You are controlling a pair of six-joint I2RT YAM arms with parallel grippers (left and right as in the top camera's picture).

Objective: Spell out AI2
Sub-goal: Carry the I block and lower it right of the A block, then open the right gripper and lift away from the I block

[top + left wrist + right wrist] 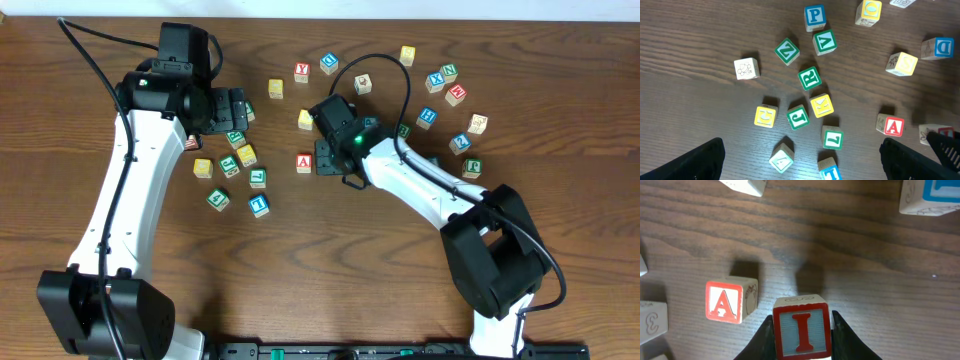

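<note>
The red-framed I cube [801,325] is pinched between the two fingers of the right gripper [802,336]. Its letter face is turned up toward the wrist camera. It sits just beside the red-framed A cube [725,301] without touching it, and a strip of bare wood shows between the two. Whether the I rests on the table [90,60] or hangs just above it cannot be told. The A stands alone on the wood, letter up, with its shadow close against it. In the overhead view the right gripper covers the I immediately to the right of the A. To the left of the A in that view lies a loose cluster of green and yellow cubes, among them a green R [809,78], a yellow K [821,105] and a green J [797,117]. The left gripper [805,165] hangs over this cluster with its fingers spread wide apart, gripping nothing. Below and left of the A lies a blue-framed cube with a 1-like stroke [259,205]. More cubes are scattered above and to the right of the A.
</note>
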